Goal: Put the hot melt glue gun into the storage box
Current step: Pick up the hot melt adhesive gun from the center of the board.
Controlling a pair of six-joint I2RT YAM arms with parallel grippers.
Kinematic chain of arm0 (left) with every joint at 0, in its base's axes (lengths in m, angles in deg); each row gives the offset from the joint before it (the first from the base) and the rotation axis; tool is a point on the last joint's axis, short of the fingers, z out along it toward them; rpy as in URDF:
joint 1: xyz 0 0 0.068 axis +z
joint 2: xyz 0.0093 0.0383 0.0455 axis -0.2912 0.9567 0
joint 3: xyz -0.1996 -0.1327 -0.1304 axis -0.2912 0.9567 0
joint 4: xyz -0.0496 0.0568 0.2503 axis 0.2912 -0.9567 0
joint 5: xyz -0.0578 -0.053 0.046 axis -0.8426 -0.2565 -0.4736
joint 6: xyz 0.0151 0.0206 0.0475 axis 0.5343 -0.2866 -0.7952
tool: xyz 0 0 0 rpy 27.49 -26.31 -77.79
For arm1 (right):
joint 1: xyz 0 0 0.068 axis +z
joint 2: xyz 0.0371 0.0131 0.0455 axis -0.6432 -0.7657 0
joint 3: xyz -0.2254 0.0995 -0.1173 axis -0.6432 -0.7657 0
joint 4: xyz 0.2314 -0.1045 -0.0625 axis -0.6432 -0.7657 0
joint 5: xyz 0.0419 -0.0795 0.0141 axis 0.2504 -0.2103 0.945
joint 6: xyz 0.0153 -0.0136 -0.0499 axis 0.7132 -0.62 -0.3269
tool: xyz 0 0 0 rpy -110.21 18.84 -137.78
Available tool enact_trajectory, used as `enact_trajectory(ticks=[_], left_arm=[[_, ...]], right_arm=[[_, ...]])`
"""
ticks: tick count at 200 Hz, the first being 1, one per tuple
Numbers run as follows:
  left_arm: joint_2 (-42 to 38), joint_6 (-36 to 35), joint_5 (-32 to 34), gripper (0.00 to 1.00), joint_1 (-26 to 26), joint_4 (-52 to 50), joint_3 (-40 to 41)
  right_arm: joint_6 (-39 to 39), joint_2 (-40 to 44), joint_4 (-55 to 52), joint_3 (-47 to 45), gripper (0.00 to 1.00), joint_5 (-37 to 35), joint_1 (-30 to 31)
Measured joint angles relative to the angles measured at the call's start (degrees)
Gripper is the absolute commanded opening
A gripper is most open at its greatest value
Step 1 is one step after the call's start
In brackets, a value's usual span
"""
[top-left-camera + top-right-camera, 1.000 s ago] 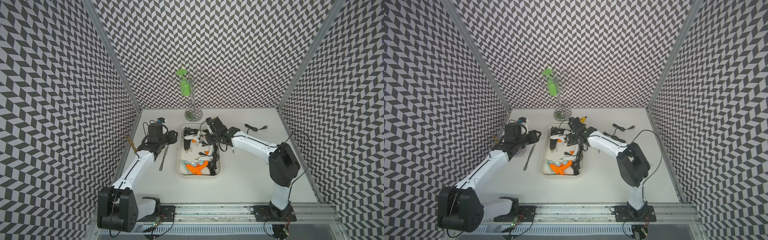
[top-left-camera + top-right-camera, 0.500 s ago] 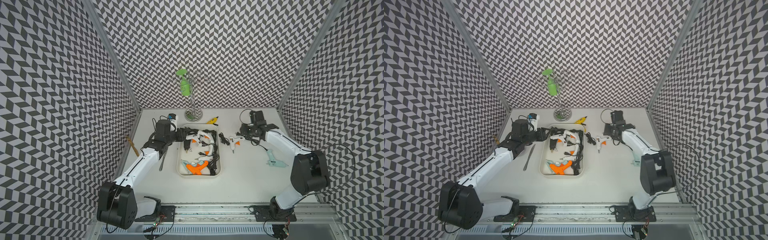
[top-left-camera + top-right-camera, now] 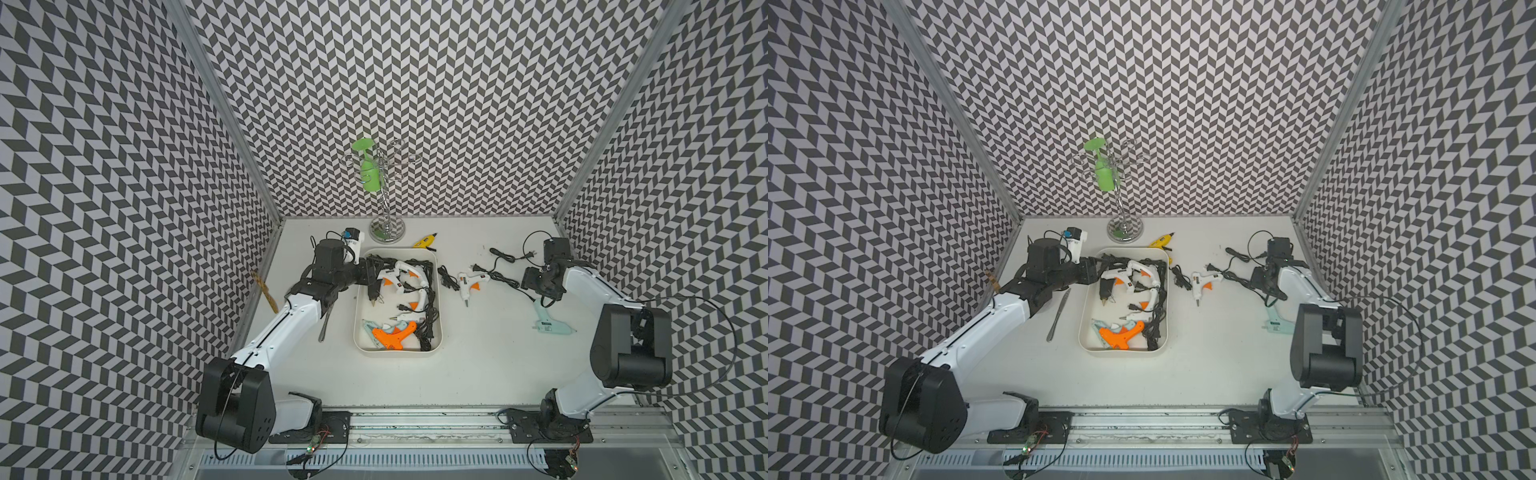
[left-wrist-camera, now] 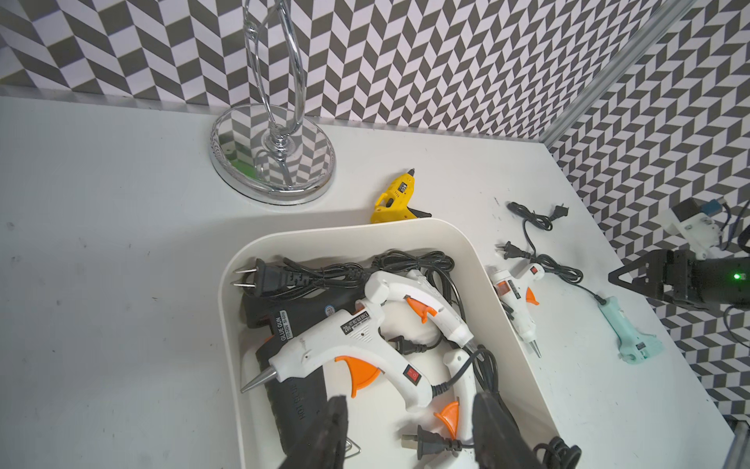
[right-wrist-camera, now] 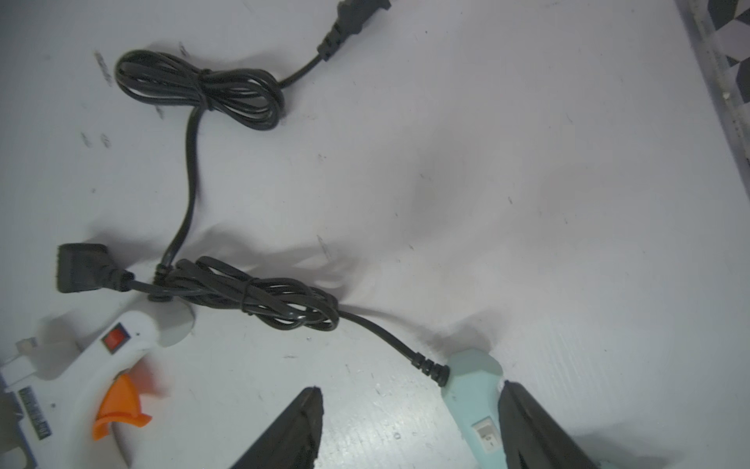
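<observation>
While jaws gape, right gripper (image 5: 410, 392) hovers above mint gun (image 5: 473, 392) (cord end).

In the left wrist view we lose most of the left gripper (image 4: 410, 410) and the near end of the box (image 4: 345, 235) to the bottom edge, the top of the stand (image 4: 272, 162) to the upper one. Cords (image 4: 410, 260) and a boxed white gun cover part of the black gun (image 4: 300, 406). In the right wrist view a finger (image 5: 527, 430) of the right gripper (image 5: 410, 390) hides part of the mint gun (image 5: 470, 390); edges crop the loose white gun (image 5: 121, 357).
</observation>
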Motion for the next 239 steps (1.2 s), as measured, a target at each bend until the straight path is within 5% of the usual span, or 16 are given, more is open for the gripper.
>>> enact_trajectory(ticks=[119, 239], left_arm=[[1.6, -1.4, -1.8, 0.54, 0.0, -1.6, -1.4], [2.3, -1.6, -1.7, 0.54, 0.0, -1.8, -1.4]], right_arm=[[-6.8, -1.7, 0.9, -7.4, 0.70, 0.5, -1.8], [-7.0, -7.1, 3.6, -3.5, 0.19, 2.2, 0.4]])
